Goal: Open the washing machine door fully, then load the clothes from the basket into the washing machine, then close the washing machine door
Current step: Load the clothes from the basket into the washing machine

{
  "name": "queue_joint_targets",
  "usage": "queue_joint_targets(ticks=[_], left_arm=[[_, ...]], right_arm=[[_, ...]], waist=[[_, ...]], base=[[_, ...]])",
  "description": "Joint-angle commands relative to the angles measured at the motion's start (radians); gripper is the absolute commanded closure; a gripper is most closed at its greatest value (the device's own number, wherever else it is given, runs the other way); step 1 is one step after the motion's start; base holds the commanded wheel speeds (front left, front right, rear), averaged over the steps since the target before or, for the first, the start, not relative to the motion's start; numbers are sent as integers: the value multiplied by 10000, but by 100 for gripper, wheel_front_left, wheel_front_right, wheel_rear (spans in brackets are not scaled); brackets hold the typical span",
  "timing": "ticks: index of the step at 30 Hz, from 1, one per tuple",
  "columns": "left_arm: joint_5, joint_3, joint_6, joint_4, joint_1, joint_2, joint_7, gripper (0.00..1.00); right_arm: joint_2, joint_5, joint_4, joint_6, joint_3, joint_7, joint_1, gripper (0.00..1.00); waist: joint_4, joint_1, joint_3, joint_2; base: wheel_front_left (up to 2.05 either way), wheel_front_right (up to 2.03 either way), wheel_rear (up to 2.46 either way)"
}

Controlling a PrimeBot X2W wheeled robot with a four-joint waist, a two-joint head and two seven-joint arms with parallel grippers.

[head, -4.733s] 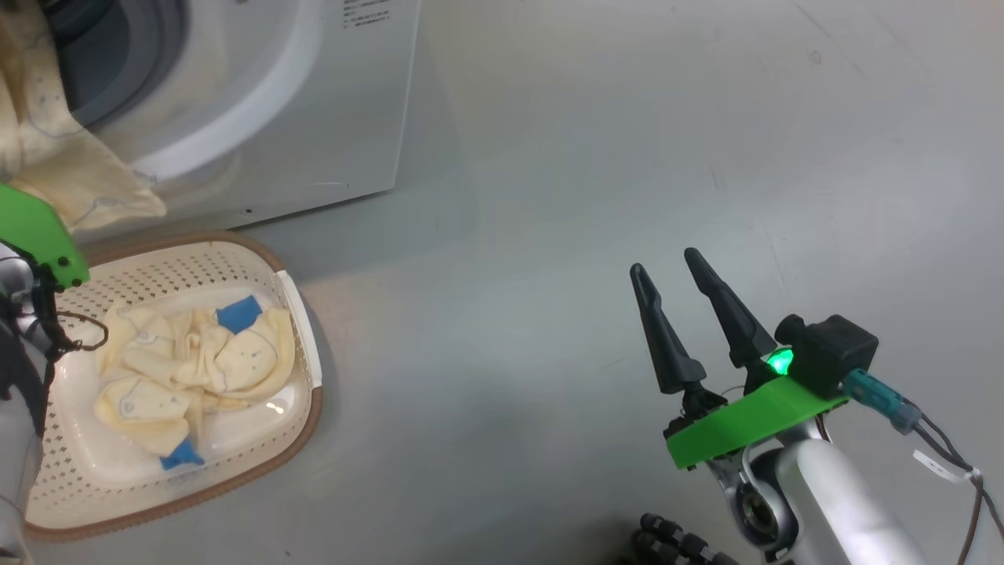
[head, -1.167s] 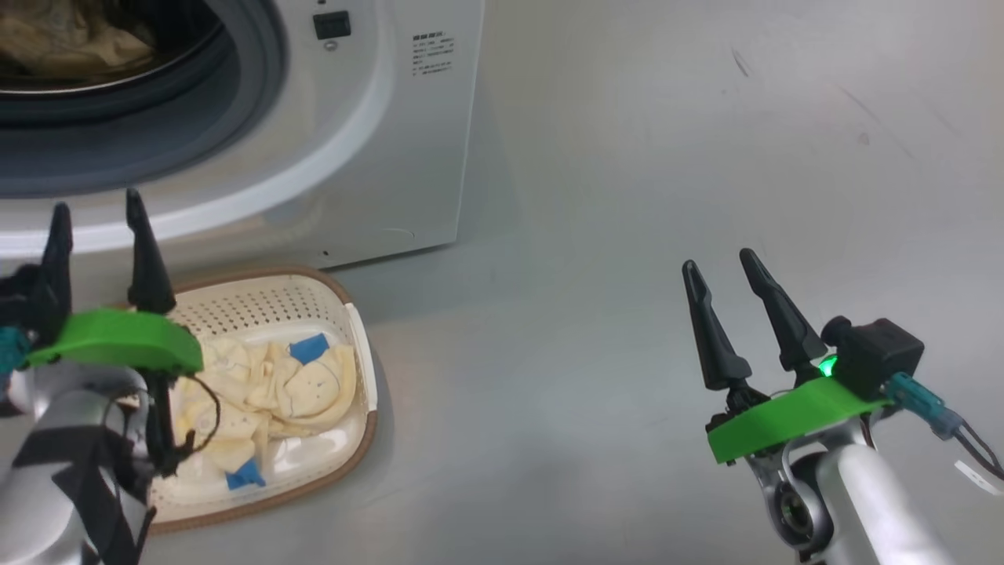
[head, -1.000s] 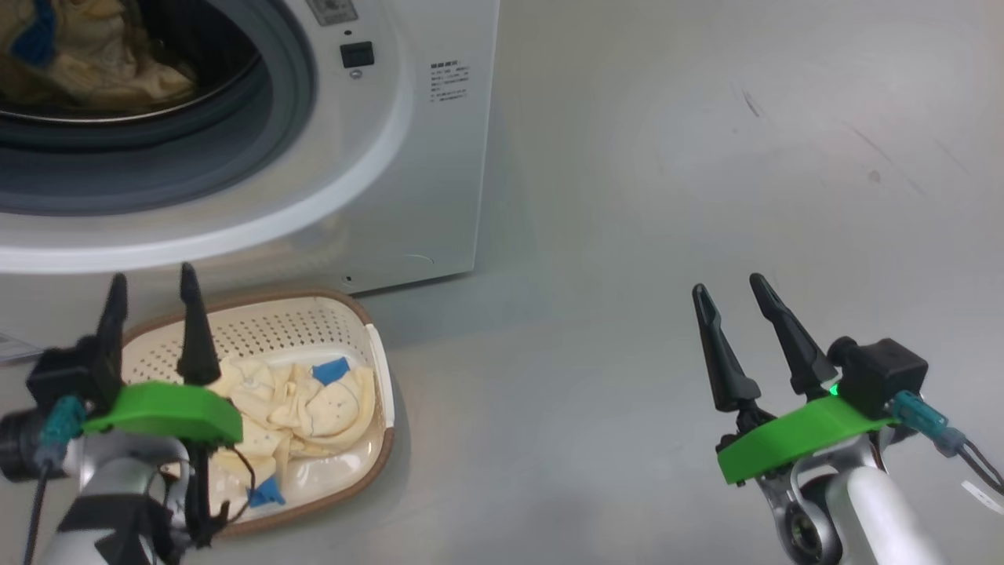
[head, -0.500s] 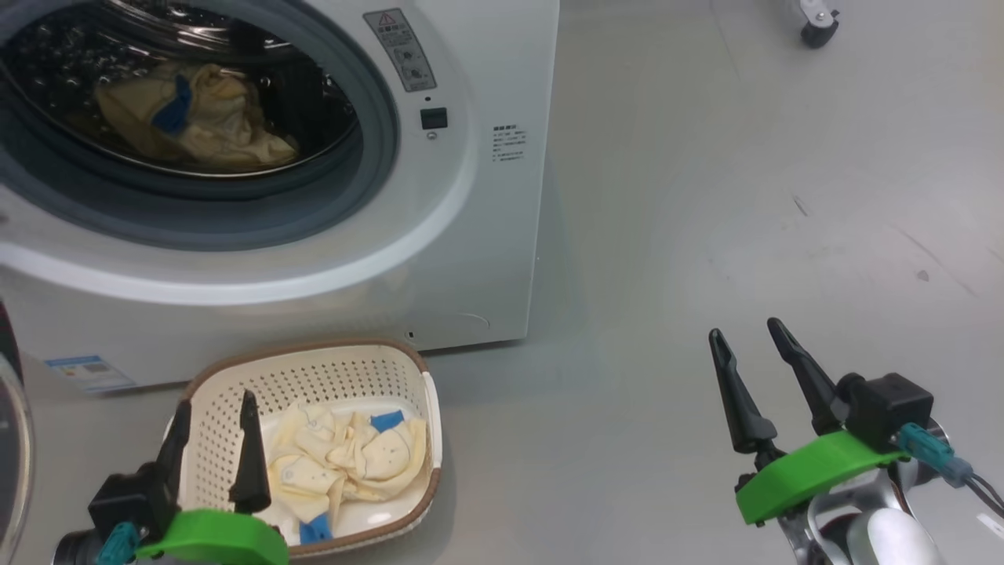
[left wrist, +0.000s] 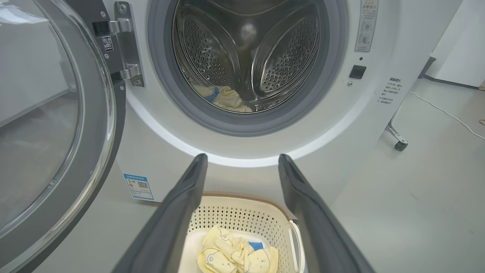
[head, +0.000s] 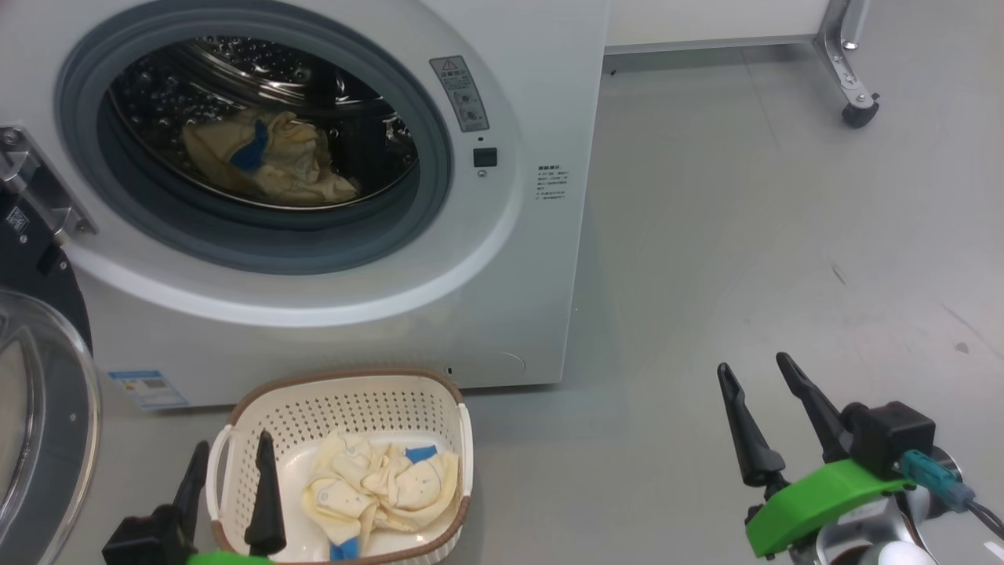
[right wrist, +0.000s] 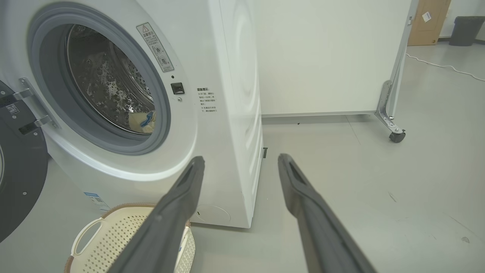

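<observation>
Both gaping and empty, the left gripper [head: 233, 441] sat lower left and the right gripper [head: 751, 362] lower right, while the clothes [head: 384, 490] lay crumpled in the basket [head: 345, 375] at bottom left, seemingly light, floppy, best pinched at a raised middle fold.

The large round door with a glossy black rim and clear glass bowl [head: 35, 408] runs off the head view's left edge, so its far side is out of sight. The small cream perforated basket with a brown rim [head: 353, 408] is cut by the bottom edge. The left gripper [head: 234, 441], its base cut off there too, covers part of the basket's left wall. In the right wrist view the grey rubber gasket [right wrist: 162, 110] hides most of the pale cream-yellow cloth with a blue patch [right wrist: 142, 121]. The blue sticker [head: 147, 388] carries print too small to read.
</observation>
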Motion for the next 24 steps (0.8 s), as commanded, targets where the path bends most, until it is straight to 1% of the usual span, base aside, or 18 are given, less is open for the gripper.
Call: queue_joint_targets(ticks=[1, 10, 24], left_arm=[[106, 432, 1710, -372, -231, 76, -140, 0], [122, 458, 1740, -472, -45, -17, -141, 0], [120, 482, 1682, -522, -153, -38, -141, 0]], right_arm=[[-85, -98, -433, 42, 141, 76, -191, 0], [-85, -89, -645, 42, 83, 214, -1, 0], [-85, -78, -754, 42, 92, 234, -2, 0]], waist=[[69, 1, -94, -1], [81, 1, -230, -1], [97, 1, -55, -1]], base=[[0, 0, 0], [0, 0, 0], [0, 0, 0]])
